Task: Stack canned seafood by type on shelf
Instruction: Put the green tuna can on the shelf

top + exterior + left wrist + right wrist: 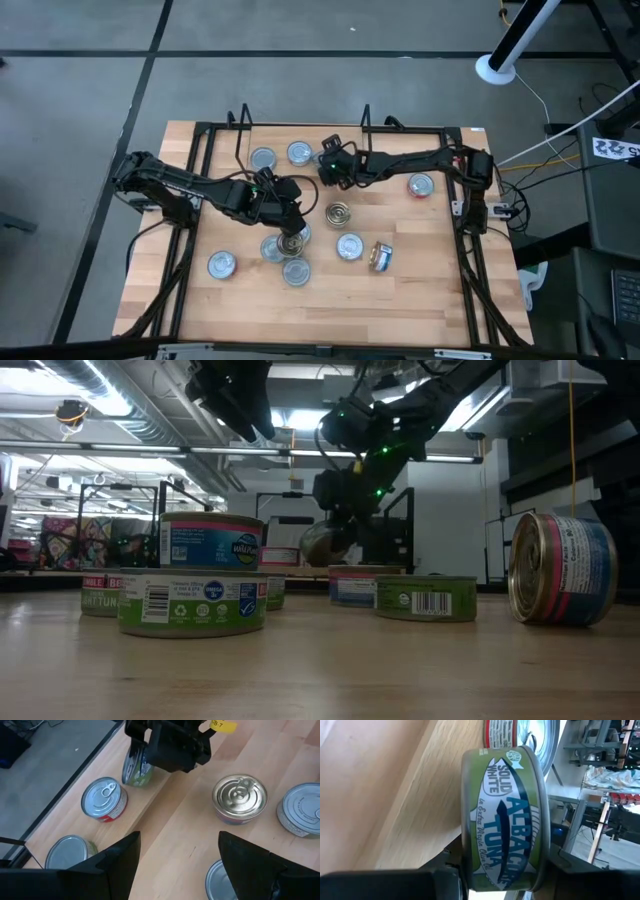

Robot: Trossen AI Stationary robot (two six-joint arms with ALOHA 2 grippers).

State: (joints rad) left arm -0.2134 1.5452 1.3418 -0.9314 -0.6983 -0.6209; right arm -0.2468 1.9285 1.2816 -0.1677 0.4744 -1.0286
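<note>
Several flat round tins lie on the wooden table. My right gripper (330,168) is shut on a green-labelled tuna tin (502,815), held up on its edge, near the table's far middle. My left gripper (290,222) is open and hangs above a cluster of silver-lidded tins (293,240) near the table's centre; its fingers frame bare wood in its wrist view (179,845). A gold-lidded tin (340,213) stands flat beside them. In the low view a blue tin sits stacked on a green tin (200,575). Thin black wire uprights (243,118) rise at the far edge; the shelf itself I cannot make out. My right gripper pinches the green tin between its two fingers, one on each flat face, with the label wall (505,825) towards the wrist camera. The fingers come slanting down from the table's right. The tin (136,767) is held on edge; whether its lower rim touches the wood I cannot tell.
Two tins (263,158) (299,152) lie flat near the far edge, and a red-labelled tin (421,185) lies to the right. One tin lies on its side (381,257) at the near right. Black frame rails (190,200) run along both table sides. Bare wood shows at the near edge.
</note>
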